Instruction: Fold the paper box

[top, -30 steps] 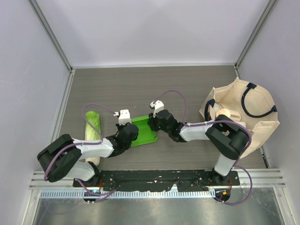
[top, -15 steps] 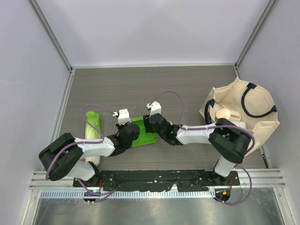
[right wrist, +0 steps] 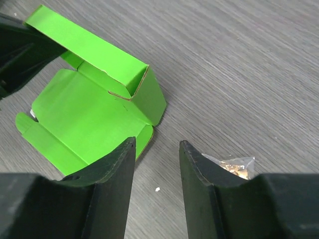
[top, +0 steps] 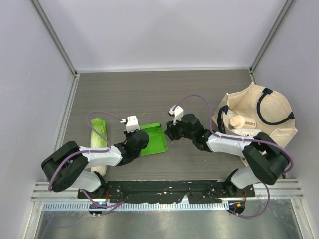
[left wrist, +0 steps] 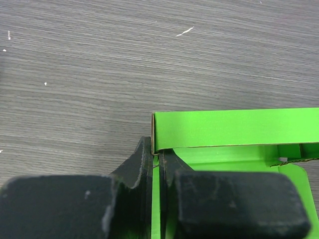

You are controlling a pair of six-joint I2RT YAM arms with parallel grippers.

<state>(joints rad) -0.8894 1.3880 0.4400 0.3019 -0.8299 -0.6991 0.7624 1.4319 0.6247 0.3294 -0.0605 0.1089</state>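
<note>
The right gripper [right wrist: 157,147] has pulled back from the box [right wrist: 94,109]. Half a second ago it was over the green card; now its fingers are apart and empty, with the box just beyond their tips and to the left. The left gripper [left wrist: 158,152] stays clamped on a box wall near the corner, so the box is anchored. One long wall stands up, but the flaps near the right fingers lie flat, so I judge the folding half done. The bag [top: 259,124] is well behind the right fingers and the cabbage [top: 98,133] behind the left ones; neither is in the way. A small shiny scrap [right wrist: 234,167], perhaps a wrapper, lies just right of the right fingers.
</note>
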